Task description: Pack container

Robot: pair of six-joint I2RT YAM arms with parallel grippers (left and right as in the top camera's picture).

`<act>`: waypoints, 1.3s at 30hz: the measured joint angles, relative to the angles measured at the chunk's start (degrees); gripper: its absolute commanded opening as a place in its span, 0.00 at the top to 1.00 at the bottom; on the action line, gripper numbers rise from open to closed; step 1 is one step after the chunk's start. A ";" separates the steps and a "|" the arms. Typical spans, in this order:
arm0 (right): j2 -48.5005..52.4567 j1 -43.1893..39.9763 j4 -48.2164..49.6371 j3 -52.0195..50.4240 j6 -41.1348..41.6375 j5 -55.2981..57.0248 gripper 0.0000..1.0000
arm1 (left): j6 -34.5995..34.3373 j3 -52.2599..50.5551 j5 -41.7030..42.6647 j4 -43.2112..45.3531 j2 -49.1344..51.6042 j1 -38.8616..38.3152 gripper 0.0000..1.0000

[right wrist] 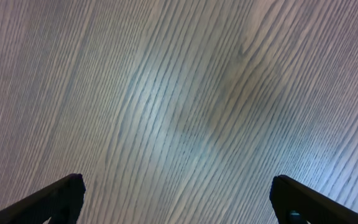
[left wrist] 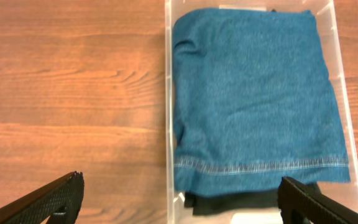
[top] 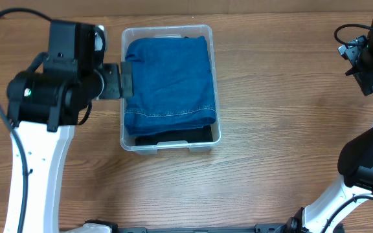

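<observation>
The clear container (top: 215, 97) stands at the back middle of the table. It holds a folded blue denim cloth (top: 170, 77) on top of a black garment (top: 173, 136). My left gripper (top: 125, 79) hovers open over the container's left rim. In the left wrist view the container's wall (left wrist: 168, 93) runs between the wide-apart fingers (left wrist: 58, 198), with the blue cloth (left wrist: 253, 99), the black garment (left wrist: 241, 200) and a white label (left wrist: 257, 219) to the right. My right gripper (top: 366, 77) is at the far right, open over bare wood (right wrist: 178, 199), holding nothing.
Wood-grain table (top: 271, 181) lies all round the container. The left arm's black body (top: 50, 90) stands left of the container. The right arm's base (top: 368, 162) and cables sit at the right edge.
</observation>
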 measured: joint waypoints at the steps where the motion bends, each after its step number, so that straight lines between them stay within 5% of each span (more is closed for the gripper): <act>1: 0.00 0.00 -0.02 0.00 0.00 0.02 0.00 | -0.02 -0.09 -0.07 -0.70 -0.61 0.00 0.00; 16: 0.02 0.00 0.00 0.00 0.00 0.04 0.00 | -4.00 -18.82 4.63 7.21 -26.88 0.00 0.00; 24: 0.00 0.00 0.00 0.00 0.00 0.02 0.00 | -5.20 -20.85 5.05 -2.45 -26.29 0.00 0.00; 39: 0.00 0.00 -0.02 0.00 0.02 0.00 0.00 | -4.42 -24.06 5.53 1.22 -26.38 0.00 0.00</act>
